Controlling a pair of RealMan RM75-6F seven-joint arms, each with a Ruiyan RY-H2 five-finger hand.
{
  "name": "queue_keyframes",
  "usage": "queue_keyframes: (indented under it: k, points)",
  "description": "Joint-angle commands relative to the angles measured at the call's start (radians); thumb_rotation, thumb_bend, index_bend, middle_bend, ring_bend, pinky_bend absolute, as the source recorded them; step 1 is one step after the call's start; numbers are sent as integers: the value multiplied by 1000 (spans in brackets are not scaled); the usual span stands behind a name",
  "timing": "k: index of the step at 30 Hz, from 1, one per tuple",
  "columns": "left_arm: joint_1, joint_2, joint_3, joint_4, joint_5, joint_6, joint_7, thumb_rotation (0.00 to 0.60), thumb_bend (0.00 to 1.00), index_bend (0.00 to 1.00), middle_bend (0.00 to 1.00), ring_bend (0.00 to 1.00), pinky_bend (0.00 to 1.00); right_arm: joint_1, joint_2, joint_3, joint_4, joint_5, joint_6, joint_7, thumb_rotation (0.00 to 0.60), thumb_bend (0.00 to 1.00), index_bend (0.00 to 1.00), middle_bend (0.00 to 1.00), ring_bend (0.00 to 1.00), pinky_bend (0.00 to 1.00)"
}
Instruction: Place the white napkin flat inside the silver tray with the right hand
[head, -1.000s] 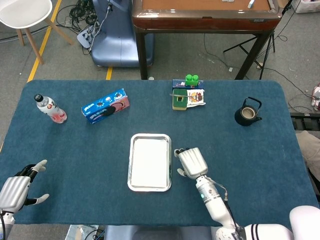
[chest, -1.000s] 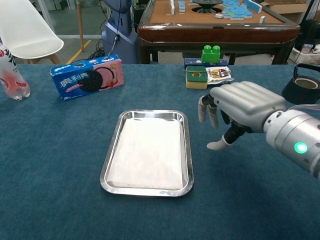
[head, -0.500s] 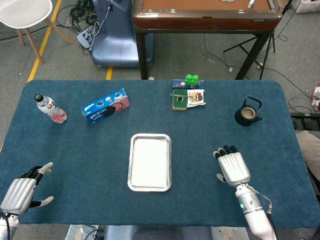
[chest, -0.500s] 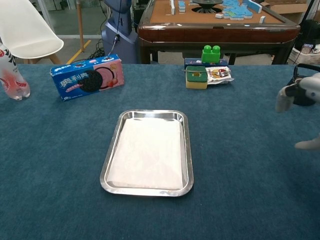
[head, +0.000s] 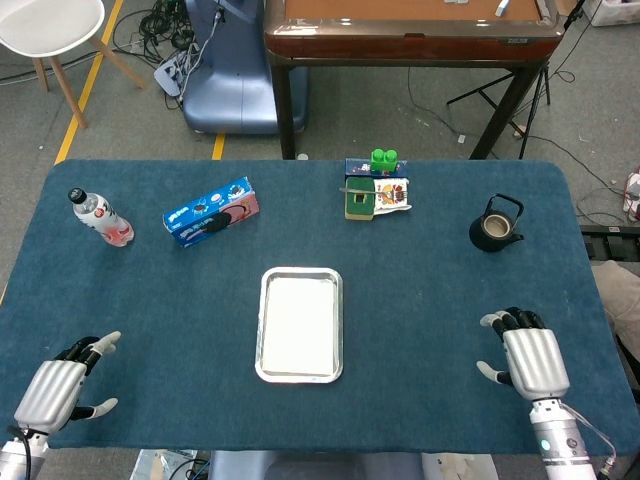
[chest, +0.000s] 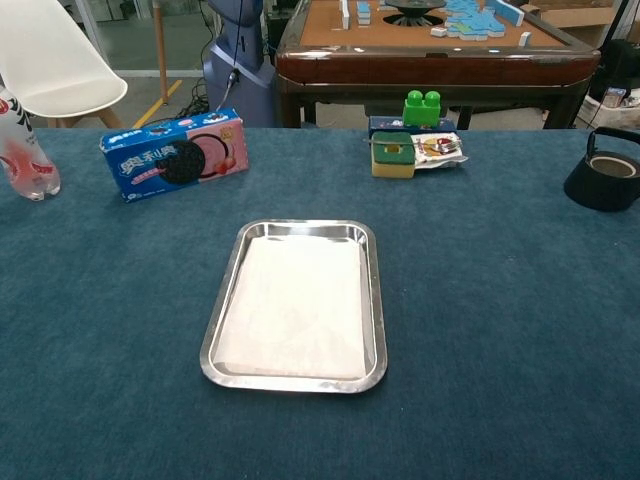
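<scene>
The right hand (head: 528, 358) has pulled back from beside the tray (chest: 374, 300) to the surface's near right edge, fingers apart and empty. The napkin (chest: 292, 306) lies flat inside the tray, so the placing looks finished.

- Right hand (head: 532, 360): moved from just beside the tray's (head: 264, 330) right rim to the table's near right corner, well apart from the tray; holds nothing, fingers apart; gone from the chest view, where it earlier filled the right side.
- Left hand (head: 58, 388): shifted slightly right and nearer the table's front edge; empty, fingers apart.
</scene>
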Motion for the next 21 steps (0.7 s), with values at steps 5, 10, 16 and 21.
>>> queue_keyframes:
  k: [5, 10, 16, 21]
  points:
    - [0, -6, -4, 13, 4, 11, -11, 600, 8, 167, 326, 196, 341, -43, 17, 5, 71, -38, -9, 89, 600, 122, 365, 384, 236, 251]
    - [-1, -10, -5, 17, 5, 13, -13, 600, 8, 168, 330, 199, 345, -57, 20, 26, 84, -59, -5, 122, 600, 122, 379, 392, 236, 262]
    - [-7, -15, -1, 20, 1, -4, -11, 600, 8, 168, 331, 199, 345, -62, 28, 46, 94, -42, -44, 158, 600, 122, 383, 396, 236, 268]
    - [-12, -21, 2, 23, -1, -16, -5, 600, 7, 168, 331, 199, 346, -67, 28, 60, 96, -40, -60, 156, 600, 122, 383, 396, 236, 269]
